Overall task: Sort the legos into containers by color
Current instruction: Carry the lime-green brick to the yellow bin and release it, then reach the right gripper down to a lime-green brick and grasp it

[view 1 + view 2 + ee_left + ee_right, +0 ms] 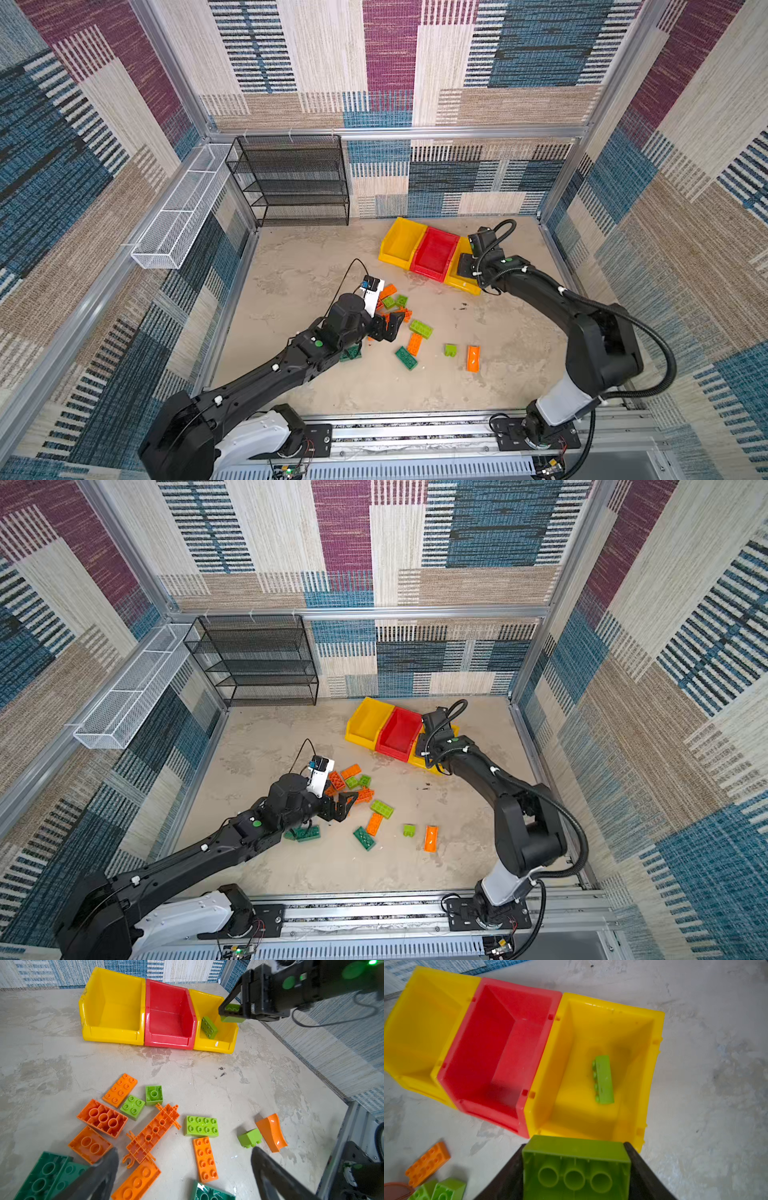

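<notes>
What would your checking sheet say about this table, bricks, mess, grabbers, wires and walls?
Surface: mottled beige table.
Job's things: one lime brick lies in a yellow bin; the red bin and other yellow bin hold nothing; orange, lime and dark green loose bricks lie on the table.
Clutter: a few dark specks.
Grippers: left gripper open above the loose bricks; right gripper shut on a second lime brick above the yellow bin.
Cables: black wire loops by the left wrist; black hose follows the right arm.
Surroundings: patterned walls, black rack, white basket.
</notes>
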`<act>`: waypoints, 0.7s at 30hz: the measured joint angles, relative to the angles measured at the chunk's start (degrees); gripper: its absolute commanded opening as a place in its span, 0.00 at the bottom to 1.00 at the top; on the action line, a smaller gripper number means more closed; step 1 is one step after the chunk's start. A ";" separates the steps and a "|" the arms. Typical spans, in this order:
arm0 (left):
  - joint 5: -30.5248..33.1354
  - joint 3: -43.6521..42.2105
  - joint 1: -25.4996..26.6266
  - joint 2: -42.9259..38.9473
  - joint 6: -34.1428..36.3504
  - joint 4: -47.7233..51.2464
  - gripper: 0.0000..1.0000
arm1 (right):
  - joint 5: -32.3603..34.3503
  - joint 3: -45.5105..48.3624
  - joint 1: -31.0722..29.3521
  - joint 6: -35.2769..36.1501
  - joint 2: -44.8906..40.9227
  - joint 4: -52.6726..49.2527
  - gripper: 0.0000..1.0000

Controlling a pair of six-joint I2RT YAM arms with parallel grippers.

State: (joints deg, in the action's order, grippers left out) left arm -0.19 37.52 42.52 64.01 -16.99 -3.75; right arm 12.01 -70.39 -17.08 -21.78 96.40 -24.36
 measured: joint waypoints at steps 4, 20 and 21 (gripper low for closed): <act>0.57 1.79 0.00 1.07 0.35 0.31 0.99 | -0.04 -4.76 2.86 3.74 7.34 1.31 0.60; 2.82 1.90 0.13 -2.27 0.22 4.00 0.99 | -5.05 0.07 -3.02 8.76 -0.31 4.76 0.82; 2.82 1.16 0.15 -3.54 0.00 4.46 1.00 | -6.14 1.53 -5.09 8.76 -1.60 5.11 0.82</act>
State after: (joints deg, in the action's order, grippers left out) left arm 2.63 38.68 42.68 60.47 -16.99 0.71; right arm 5.87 -68.86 -22.17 -13.02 94.80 -19.25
